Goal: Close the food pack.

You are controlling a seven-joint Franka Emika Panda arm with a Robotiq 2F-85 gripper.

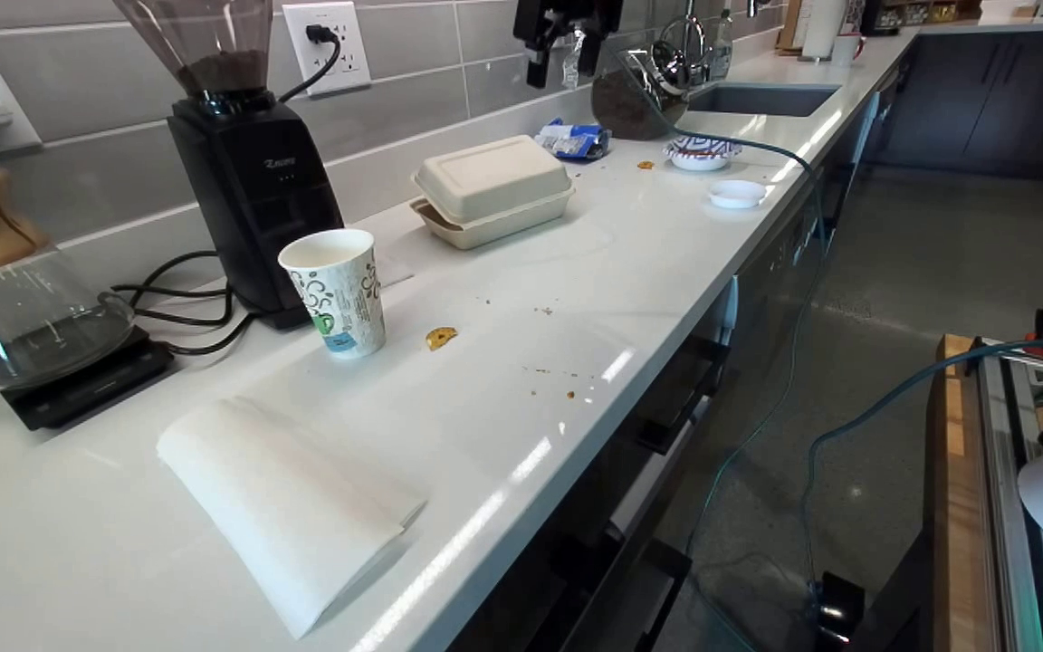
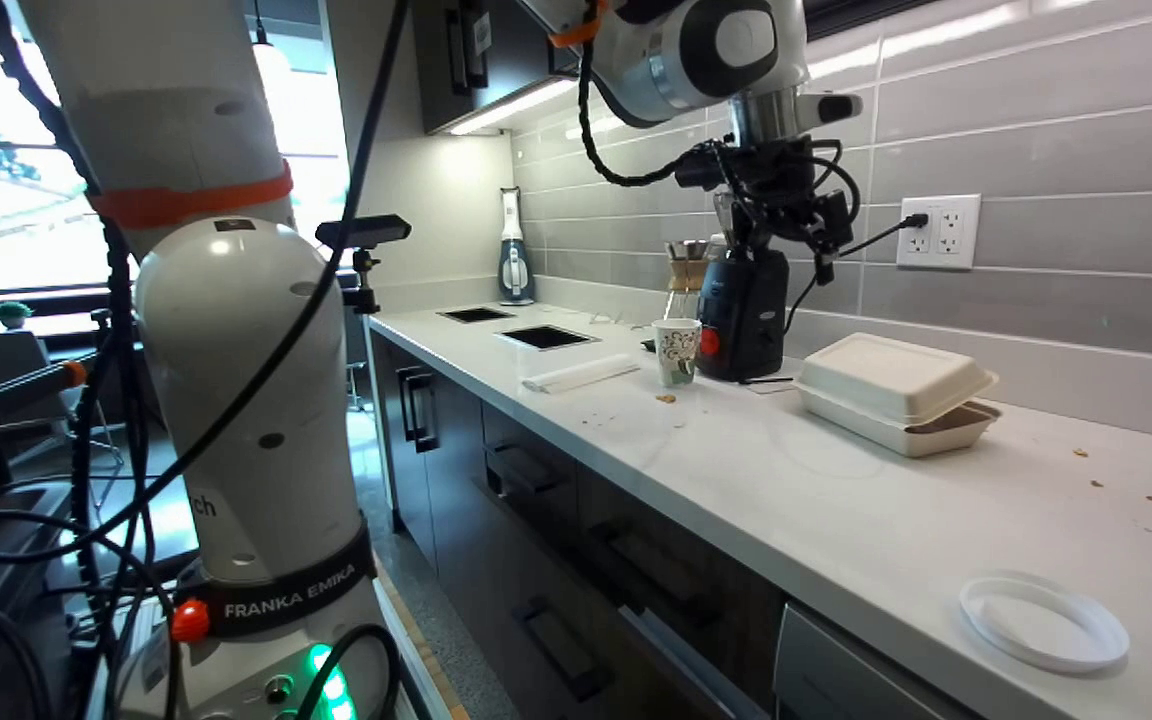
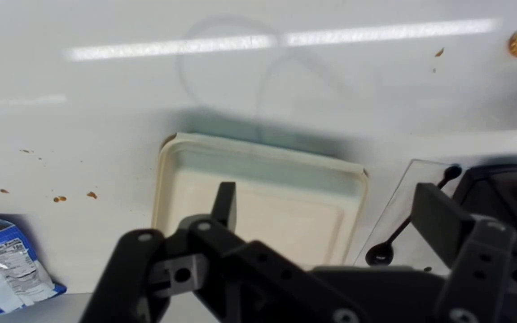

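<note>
Exterior view: food pack [image 1: 492, 190], ajar, upper centre, on the table [image 1: 630, 272]; fingers [image 1: 537, 71], spread apart, top centre | Exterior view: paper cup [image 2: 677, 352], just right of centre; food pack [image 2: 881, 385], farther right | Wrist view: fingers [image 3: 227, 202] parted, lower half; food pack [image 3: 267, 215], centre.

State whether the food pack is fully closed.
No: in an exterior view, the food pack shows a dark gap between its lid and base at one end.

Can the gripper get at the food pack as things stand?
Likely yes. In the wrist view the gripper hangs open above the food pack, with nothing visible lying on top of it. The coffee grinder stands off to one side, so a descent looks free.
</note>
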